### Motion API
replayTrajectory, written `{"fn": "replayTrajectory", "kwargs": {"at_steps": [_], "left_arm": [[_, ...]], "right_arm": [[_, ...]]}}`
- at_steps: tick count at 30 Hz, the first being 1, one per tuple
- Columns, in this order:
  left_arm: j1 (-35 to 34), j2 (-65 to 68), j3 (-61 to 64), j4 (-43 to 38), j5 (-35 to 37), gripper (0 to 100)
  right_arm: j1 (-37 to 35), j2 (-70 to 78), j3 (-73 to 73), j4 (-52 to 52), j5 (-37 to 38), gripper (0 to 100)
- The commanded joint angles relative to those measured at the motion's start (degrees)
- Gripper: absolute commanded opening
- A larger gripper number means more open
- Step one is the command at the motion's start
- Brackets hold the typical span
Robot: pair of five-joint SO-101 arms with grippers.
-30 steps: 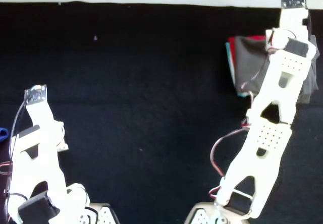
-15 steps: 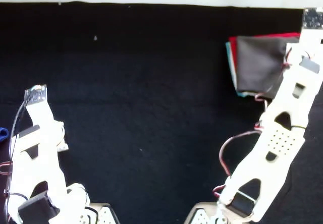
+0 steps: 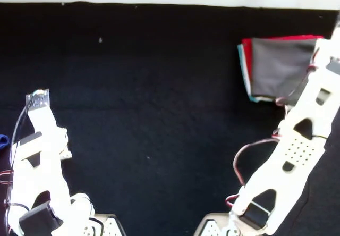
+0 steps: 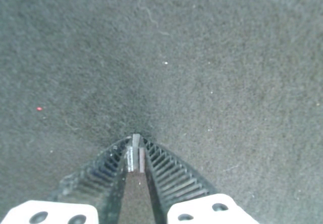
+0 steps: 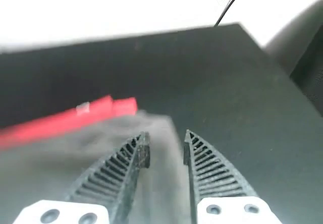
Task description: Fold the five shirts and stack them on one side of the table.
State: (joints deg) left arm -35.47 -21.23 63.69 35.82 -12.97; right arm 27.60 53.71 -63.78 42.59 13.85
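Note:
A stack of folded shirts (image 3: pixel 276 68) lies at the back right of the black table, a dark grey shirt on top with red and teal edges under it. The right arm (image 3: pixel 297 140) stretches along the stack's right side. In the right wrist view my right gripper (image 5: pixel 165 142) is open with nothing between its fingers, above the grey shirt's corner (image 5: pixel 75 153) beside the red edge (image 5: pixel 65 118). The left arm (image 3: pixel 40 151) stands at the front left. My left gripper (image 4: pixel 135 151) is shut and empty, its tips close over bare black cloth.
The black tablecloth (image 3: pixel 149 87) covers the table up to a white wall at the back. A small blue thing (image 3: pixel 2 140) shows at the left edge. In the right wrist view the table's far corner (image 5: pixel 237 27) and a black cable are seen.
The right arm has swung to the right, off the stack, uncovering the grey top shirt. The left arm has not moved.

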Motion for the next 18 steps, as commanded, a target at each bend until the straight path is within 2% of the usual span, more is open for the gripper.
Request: {"fn": "replayTrajectory", "kwargs": {"at_steps": [1, 7, 11, 18], "left_arm": [[0.6, -0.3, 0.0, -1.4, -0.4, 1], [0.6, -0.3, 0.0, -1.4, -0.4, 1], [0.6, -0.3, 0.0, -1.4, -0.4, 1], [0.6, -0.3, 0.0, -1.4, -0.4, 1]], "right_arm": [[-0.1, -6.8, -9.5, 5.9, -3.1, 12.0], [-1.0, -9.8, -17.9, 19.4, -3.2, 12.0], [-1.2, -13.1, -23.2, 31.9, -3.3, 12.0], [-6.8, -20.2, -30.4, 51.5, -3.0, 12.0]]}}
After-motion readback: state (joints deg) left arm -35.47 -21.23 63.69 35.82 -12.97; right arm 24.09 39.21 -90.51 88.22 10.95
